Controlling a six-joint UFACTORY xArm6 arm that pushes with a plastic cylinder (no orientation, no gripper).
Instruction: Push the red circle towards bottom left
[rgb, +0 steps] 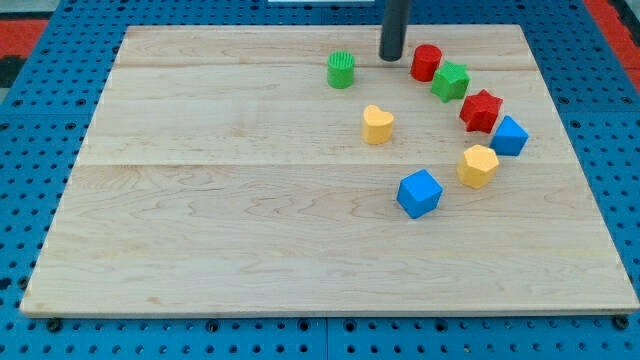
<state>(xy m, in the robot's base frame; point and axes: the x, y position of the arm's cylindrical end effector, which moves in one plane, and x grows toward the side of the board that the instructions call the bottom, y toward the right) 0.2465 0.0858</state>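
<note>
The red circle (426, 62) is a short red cylinder near the view's top, right of centre, on the wooden board (200, 200). My tip (391, 57) is the lower end of the dark rod that comes down from the view's top edge. It stands just to the left of the red circle, with a small gap between them. A green star (451, 81) touches the red circle on its lower right. A green circle (341, 70) stands left of my tip.
A red star (481, 110), a blue block (510, 136), a yellow hexagon (479, 166) and a blue cube (419, 193) curve down the right side. A yellow heart (377, 125) lies below my tip. Blue pegboard (40, 120) surrounds the board.
</note>
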